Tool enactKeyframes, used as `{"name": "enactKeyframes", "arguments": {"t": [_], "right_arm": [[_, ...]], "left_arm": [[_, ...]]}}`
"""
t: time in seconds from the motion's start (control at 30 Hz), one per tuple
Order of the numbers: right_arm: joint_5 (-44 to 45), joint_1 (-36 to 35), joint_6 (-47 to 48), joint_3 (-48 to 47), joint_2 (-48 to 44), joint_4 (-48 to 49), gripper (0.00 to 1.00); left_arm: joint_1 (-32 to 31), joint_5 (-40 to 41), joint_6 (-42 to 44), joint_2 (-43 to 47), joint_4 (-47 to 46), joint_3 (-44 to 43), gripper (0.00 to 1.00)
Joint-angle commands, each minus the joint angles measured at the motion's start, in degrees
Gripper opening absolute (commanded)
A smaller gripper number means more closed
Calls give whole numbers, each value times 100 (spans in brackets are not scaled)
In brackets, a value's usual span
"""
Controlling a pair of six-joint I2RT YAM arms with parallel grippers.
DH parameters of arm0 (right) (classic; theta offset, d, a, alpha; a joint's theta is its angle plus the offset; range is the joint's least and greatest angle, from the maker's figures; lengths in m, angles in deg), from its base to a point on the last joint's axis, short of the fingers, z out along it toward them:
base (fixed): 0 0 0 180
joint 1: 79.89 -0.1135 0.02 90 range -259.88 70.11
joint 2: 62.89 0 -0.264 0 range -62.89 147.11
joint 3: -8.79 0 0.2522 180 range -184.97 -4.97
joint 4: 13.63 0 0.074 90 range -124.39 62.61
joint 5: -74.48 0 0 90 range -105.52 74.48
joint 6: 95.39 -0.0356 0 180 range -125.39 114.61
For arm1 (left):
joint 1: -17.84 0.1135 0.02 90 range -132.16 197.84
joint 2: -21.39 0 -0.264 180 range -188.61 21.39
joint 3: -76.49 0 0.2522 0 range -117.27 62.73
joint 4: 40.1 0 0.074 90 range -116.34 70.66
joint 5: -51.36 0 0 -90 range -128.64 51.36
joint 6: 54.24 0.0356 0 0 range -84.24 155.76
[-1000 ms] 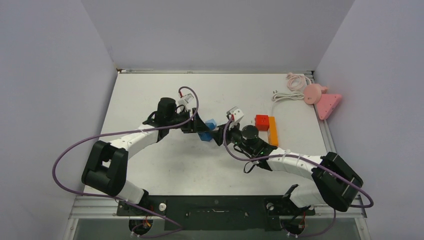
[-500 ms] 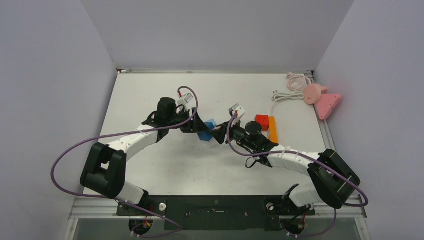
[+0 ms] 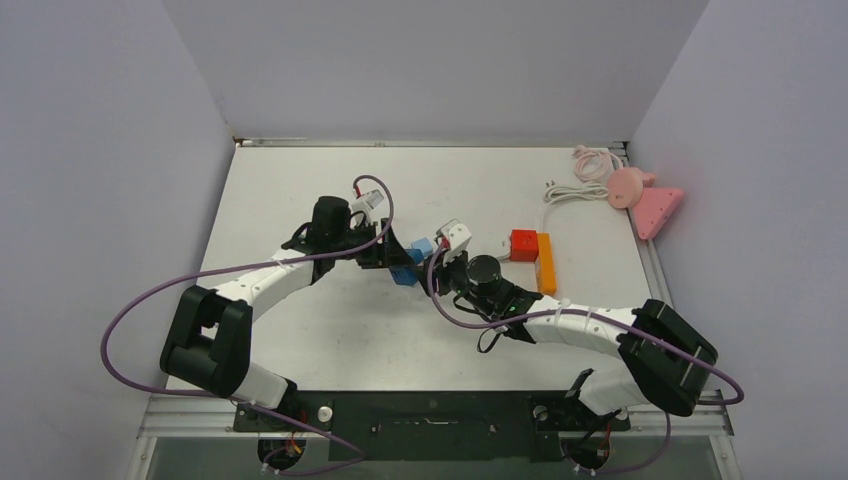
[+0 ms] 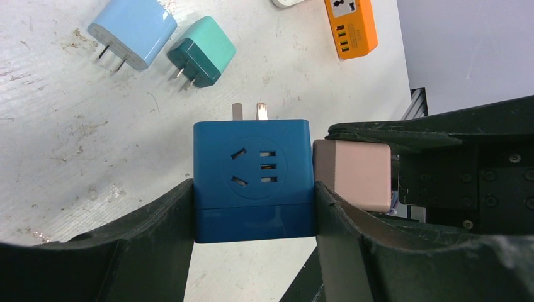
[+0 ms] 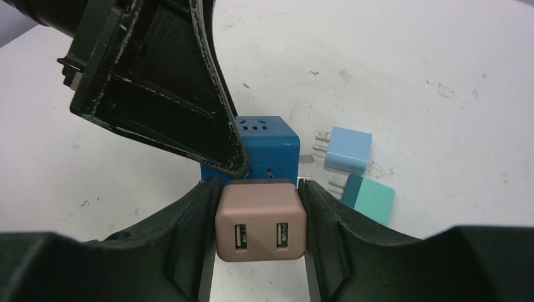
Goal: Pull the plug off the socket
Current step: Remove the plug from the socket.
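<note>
Right hand (image 5: pixel 259 192) slid left, pink plug (image 5: pixel 261 229) flush against blue socket (image 4: pixel 252 179).

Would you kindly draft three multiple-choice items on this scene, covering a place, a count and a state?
1. Where is the beige USB charger?
A. Against a side of the blue cube socket
B. On an orange power strip
C. Loose by the wall

2. How many loose plugs lie on the table near the socket?
A. One
B. Two
C. Four

3. What is the left gripper doing?
A. Standing open, empty
B. Shut on a cable
C. Shut on the socket

Answers: 1 A, the charger abuts the cube's side; 2 B, a light blue plug and a teal plug; 3 C, its fingers press both sides of the cube.
</note>
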State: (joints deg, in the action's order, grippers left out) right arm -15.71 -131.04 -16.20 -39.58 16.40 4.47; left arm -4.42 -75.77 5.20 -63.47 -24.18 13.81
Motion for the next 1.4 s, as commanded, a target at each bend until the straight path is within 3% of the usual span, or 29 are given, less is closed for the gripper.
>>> {"name": "enactKeyframes", "arguments": {"t": [0.0,0.4,0.8,1.13,1.37], "right_arm": [[396,-173,367,-289,-17,-41,5],[73,18,100,-218,-89,80,5],[-1620,1019,-792,-111,124,527,5],[-1534,998,-764,-99,113,535,5],[-532,514,-219,31,-351,316,5]], "left_arm": [[44,-27,21,100,-224,-332,0],[46,-253,-5,197,-439,-263,0],[-23,-583,4,391,-826,-181,0],[-26,-415,33,429,-681,-202,0],[55,-163,16,277,-371,-280,0]]}}
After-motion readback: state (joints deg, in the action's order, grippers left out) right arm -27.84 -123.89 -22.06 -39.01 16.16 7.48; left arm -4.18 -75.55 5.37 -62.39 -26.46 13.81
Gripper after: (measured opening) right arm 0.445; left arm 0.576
